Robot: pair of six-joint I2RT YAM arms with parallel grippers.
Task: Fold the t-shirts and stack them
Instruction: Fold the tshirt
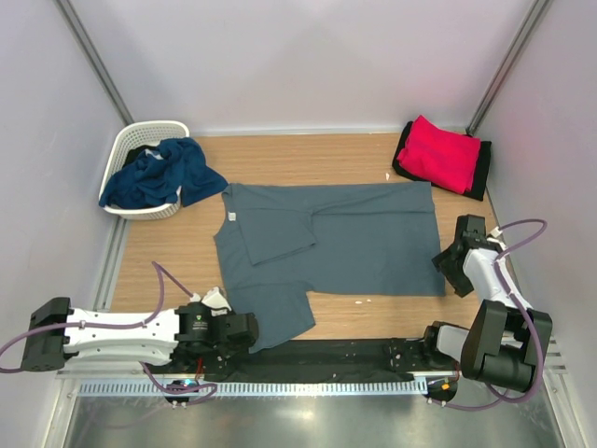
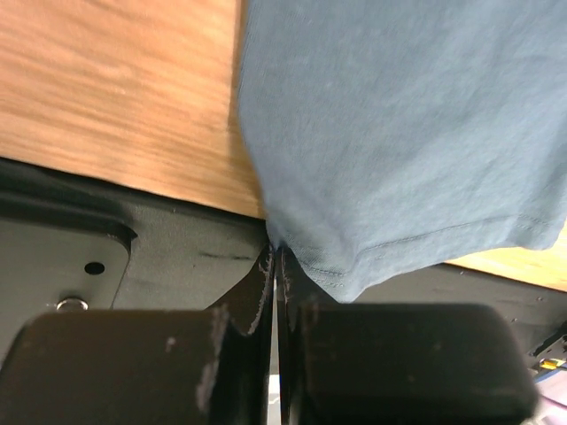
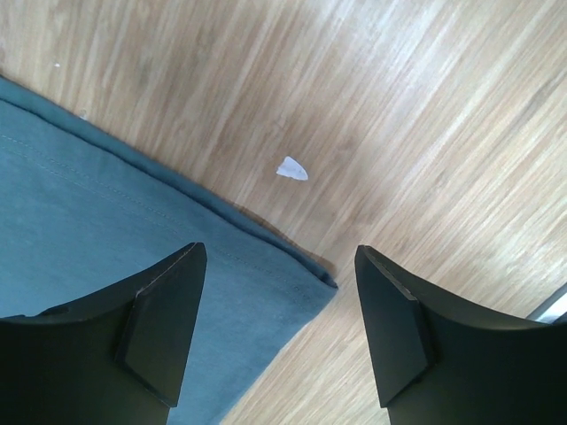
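Slate grey-blue soft cloth t-shirt lies spread flat across the middle of the light wooden table, neck to the L, bottom hem to the R. Far sleeve is folded in over the chest. Near sleeve sticks out toward the arm bases, its end lying over the black mat strip along the table's near edge.

L gripper is down low at that near sleeve, jaws pressed tight together w/ the stitched sleeve hem caught right at the tips; wrist view shows cloth running out from btwn them. L arm lies along the near edge.

R gripper is wide open, nothing in it, held over the tee's near R hem corner: one finger above cloth, the other above bare wood, the corner btwn them. Small white scrap sits on the wood just past the hem.

Far R corner: bright red folded t-shirt stacked on a black folded t-shirt, well apart from the spread tee.

Far L corner: white plastic lattice basket w/ a crumpled navy blue t-shirt draped over its rim and spilling onto the table, just beside the spread tee's neck end; can't tell if they touch
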